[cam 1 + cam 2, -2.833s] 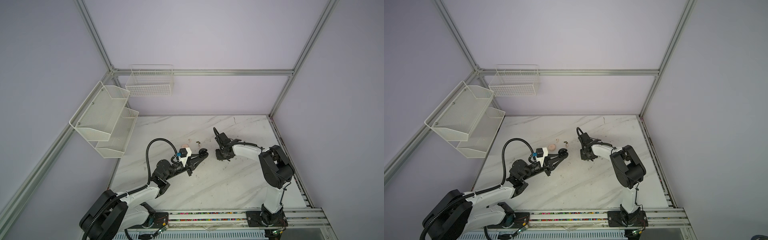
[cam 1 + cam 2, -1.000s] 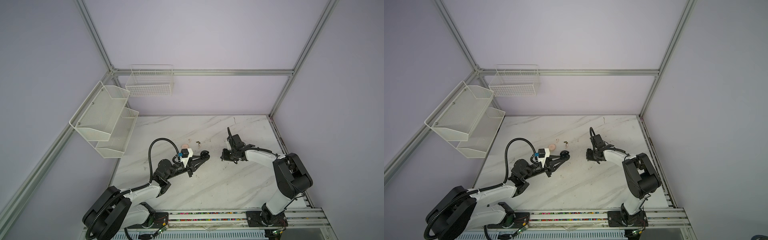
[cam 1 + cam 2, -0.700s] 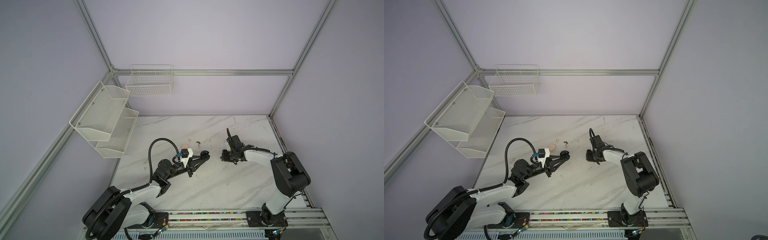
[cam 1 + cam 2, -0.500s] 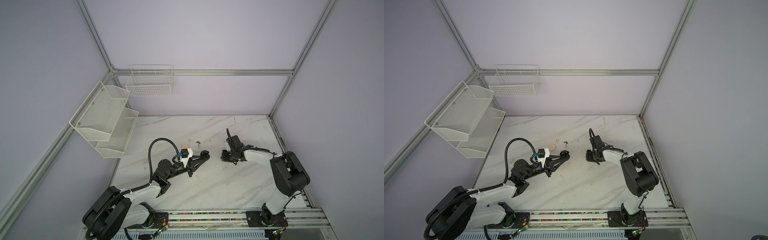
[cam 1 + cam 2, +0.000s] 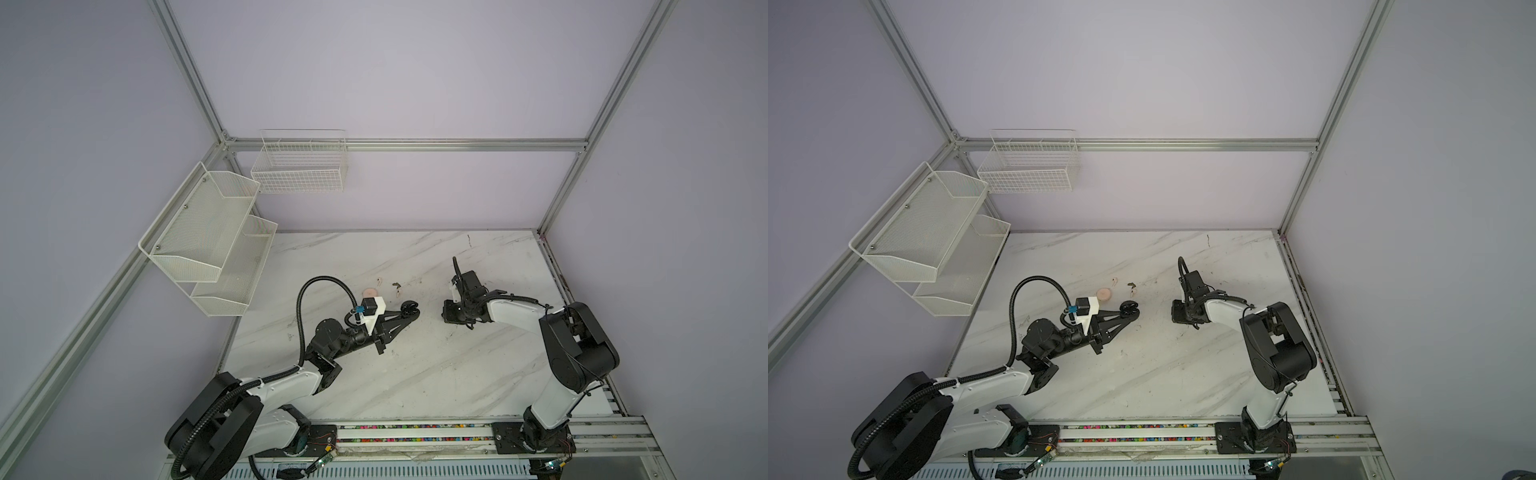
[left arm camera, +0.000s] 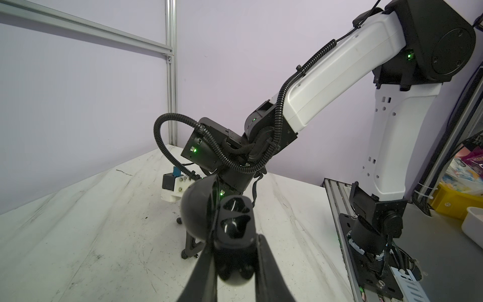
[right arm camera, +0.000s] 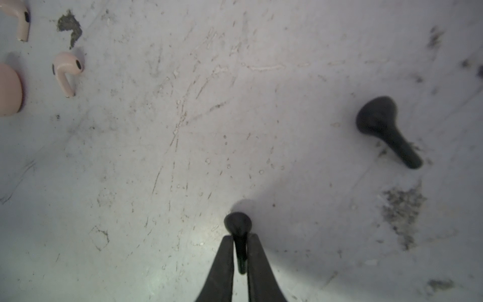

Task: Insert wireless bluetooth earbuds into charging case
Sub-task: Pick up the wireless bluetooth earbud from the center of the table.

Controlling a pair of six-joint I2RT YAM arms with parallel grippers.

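- over the middle of the counter (image 5: pixel 415 374) in both top views, the left gripper (image 5: pixel 409 311) holds the black case (image 5: pixel 1128 309), and the right gripper (image 5: pixel 449 316) points down well to its side. the earbud under it is too small to make out from up here.
- near the pink case (image 5: pixel 370 293) lie a pink earbud (image 5: pixel 1133 292) and a second pink earbud (image 5: pixel 1114 281). they are no part of this step and need no touch now.
- at the left wrist view, the left gripper (image 6: pixel 232 251) is clamped on the black case (image 6: pixel 234 217), with the lid swung open and both sockets bare, facing the camera. hold that pose steady so the sockets make a fixed target.
- at the right wrist view, the right gripper (image 7: pixel 240 239) is pinched narrow on the stem of a black earbud (image 7: pixel 237 222), whose head juts past the fingertips. it sits low at the counter, and whether it touches i cannot tell.
- the hold looks thin, so lift straight and slowly, because a twist could roll the stem out.
- carry it stem-first to the socket that suits its side. the second black earbud (image 7: pixel 386 130) lies on the counter nearby for the next pick.
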